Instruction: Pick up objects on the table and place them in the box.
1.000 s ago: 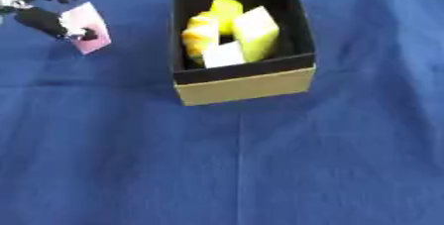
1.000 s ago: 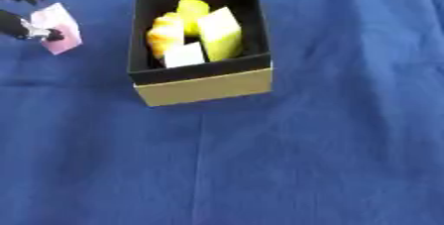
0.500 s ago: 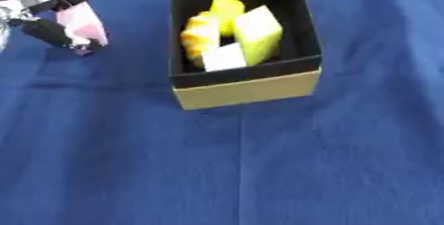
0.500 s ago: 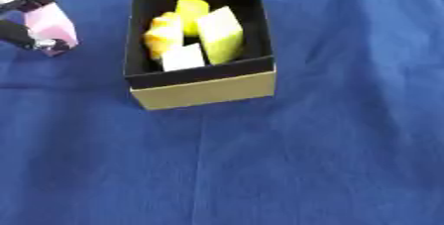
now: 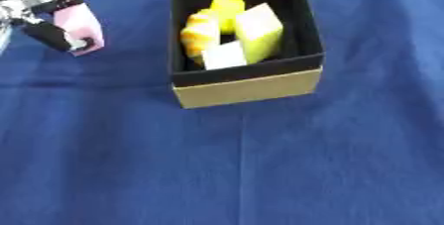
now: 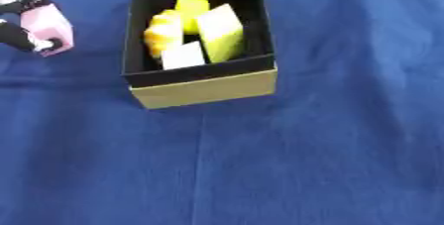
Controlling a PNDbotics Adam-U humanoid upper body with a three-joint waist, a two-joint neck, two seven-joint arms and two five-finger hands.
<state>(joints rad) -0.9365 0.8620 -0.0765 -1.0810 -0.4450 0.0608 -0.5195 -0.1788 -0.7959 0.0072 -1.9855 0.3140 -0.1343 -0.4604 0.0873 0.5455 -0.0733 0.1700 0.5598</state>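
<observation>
At far left, left hand (image 5: 41, 18) curled around a pink block (image 5: 80, 27), thumb under, fingers over the top, block still on the blue cloth (image 5: 260, 169) well left of the box (image 5: 247, 87). More of the hand and wrist visible in the left eye view; cut off by the frame edge in the right eye view, with only part of the fingers showing. Block's exact shape hard to make out, partly covered by fingers. Compared with a second ago, hand lower, block about where it was. Inside the box: a yellow-orange rounded item (image 5: 201, 33), a yellow cylinder (image 5: 227, 6), a pale yellow block (image 6: 221, 33) leaning, a small white piece (image 6: 184, 55). Right hand nowhere in sight.
</observation>
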